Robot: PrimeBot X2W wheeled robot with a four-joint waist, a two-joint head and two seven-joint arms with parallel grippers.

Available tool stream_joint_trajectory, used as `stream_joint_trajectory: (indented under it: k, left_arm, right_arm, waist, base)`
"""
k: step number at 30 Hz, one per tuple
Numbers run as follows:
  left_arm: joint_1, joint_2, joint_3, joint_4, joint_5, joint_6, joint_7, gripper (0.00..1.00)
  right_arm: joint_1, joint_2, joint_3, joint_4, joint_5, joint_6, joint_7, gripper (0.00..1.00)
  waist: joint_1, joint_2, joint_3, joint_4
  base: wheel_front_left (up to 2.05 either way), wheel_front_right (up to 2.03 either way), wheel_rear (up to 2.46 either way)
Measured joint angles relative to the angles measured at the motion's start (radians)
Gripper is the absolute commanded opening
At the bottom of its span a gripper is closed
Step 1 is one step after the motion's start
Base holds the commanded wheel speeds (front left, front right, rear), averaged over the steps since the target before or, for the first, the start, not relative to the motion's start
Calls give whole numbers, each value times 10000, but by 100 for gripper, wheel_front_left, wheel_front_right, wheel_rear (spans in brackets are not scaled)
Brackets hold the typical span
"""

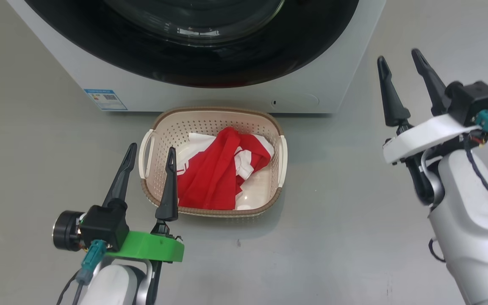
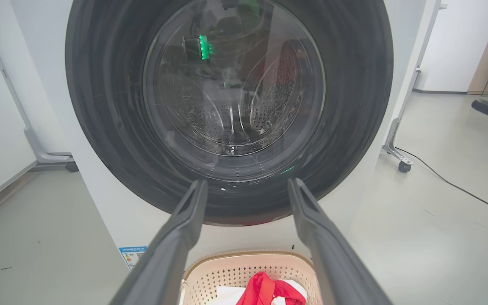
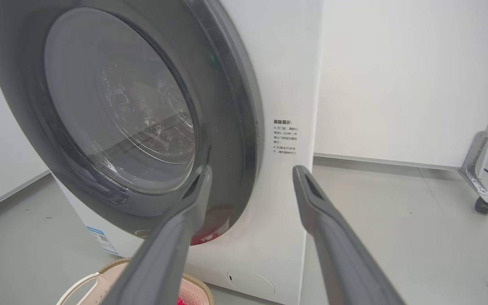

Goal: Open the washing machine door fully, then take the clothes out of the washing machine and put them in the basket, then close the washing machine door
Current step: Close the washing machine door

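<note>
The white washing machine (image 1: 210,95) stands ahead with its round black door (image 1: 193,55) flat against its front; the door (image 2: 227,106) shows its clear glass bowl in the left wrist view and also appears in the right wrist view (image 3: 121,118). The cream basket (image 1: 213,115) sits on the floor in front, holding red and white clothes (image 1: 214,169). My left gripper (image 1: 151,153) is open over the basket's left edge, nothing between its fingers. My right gripper (image 1: 398,61) is open and holds nothing, off to the right of the machine, in the air.
Grey floor (image 1: 345,220) surrounds the basket. A blue label (image 1: 105,99) sits low on the machine's front left. A white wheeled frame (image 2: 398,144) and a black cable (image 2: 451,184) lie to the machine's right. White walls stand behind.
</note>
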Motion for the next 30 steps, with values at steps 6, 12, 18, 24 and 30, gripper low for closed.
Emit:
stream_joint_trajectory:
  k: [6,12,18,24,30]
  left_arm:
    - [229,4,117,215,90,0,0,100]
    - [505,6,397,441,102,0,0,100]
    - [889,8,472,667,102,2,0,100]
    - [1197,10,587,836,102,2,0,100]
    - [1363,12,570,938,102,0,0,100]
  right_arm:
    - [1064,242,-188,-449,-121,-257,0,100]
    - [2125,570,-382,-924,-186,-493,0,100]
    - [3332,869,-483,-1350,-198,-594,0,100]
    - [4139,978,-351,-1674,-291,-614,0,100]
    - [4753,1003,-362,-1887,-387,-769,0,100]
  waist:
    - [0,0,-355,-203]
    - [0,0,-733,-403]
    - [0,0,-1208,-640]
    - [0,0,-1590,-835]
    - [0,0,-1919,-1007]
  base:
    - [0,0,0]
    - [0,0,0]
    - [0,0,0]
    - [0,0,0]
    - [0,0,0]
